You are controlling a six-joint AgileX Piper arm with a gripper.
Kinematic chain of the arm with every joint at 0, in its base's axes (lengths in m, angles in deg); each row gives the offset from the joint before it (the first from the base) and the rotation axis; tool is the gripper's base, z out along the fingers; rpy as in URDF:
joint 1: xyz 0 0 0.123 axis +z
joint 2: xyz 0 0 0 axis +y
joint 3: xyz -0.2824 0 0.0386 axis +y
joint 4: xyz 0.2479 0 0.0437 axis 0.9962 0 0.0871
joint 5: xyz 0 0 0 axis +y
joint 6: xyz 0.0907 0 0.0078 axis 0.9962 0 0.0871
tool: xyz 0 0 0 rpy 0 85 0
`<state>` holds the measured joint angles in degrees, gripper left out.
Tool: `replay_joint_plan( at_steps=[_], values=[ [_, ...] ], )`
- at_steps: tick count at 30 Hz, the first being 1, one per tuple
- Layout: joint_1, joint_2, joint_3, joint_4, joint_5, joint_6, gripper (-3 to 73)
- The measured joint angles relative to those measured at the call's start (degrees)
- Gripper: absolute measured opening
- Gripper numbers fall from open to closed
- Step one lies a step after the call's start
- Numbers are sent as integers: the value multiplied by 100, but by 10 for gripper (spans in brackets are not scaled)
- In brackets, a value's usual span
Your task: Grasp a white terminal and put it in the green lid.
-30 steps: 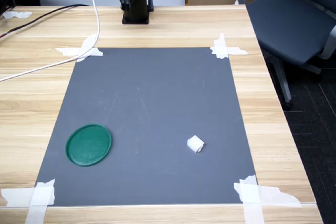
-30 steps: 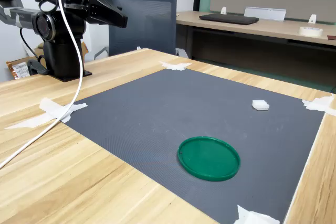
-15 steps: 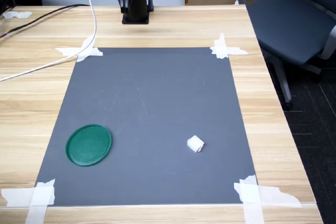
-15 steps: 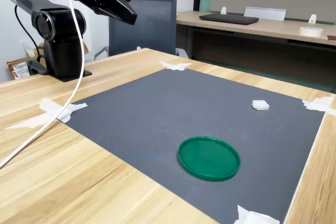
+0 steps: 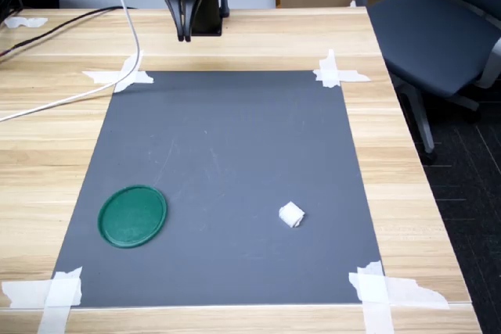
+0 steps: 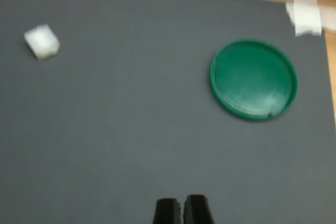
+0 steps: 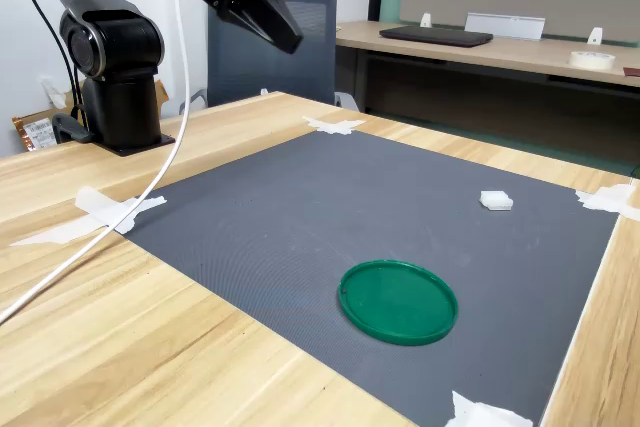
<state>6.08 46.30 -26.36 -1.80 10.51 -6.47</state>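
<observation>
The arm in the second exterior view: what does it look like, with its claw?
The arm is black, with rounded joints on a black column base. A white cable hangs from it onto the table. Its claw is black and tapers to two slim fingers.

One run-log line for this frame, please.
phase: approach | gripper: shut, empty, high over mat's far edge | white terminal: on grey mat, untouched | green lid: empty, apart from terminal

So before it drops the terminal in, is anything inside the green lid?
Nothing shows inside the green lid; its whole floor is bare in all views. The gray mat beneath it is covered.
</observation>
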Motion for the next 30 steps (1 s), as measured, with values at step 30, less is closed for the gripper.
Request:
replay_joint_plan(
  at_steps=[30],
  values=[
    [1264,1833,-2459,1027,2496,-2814,-29]
  ],
)
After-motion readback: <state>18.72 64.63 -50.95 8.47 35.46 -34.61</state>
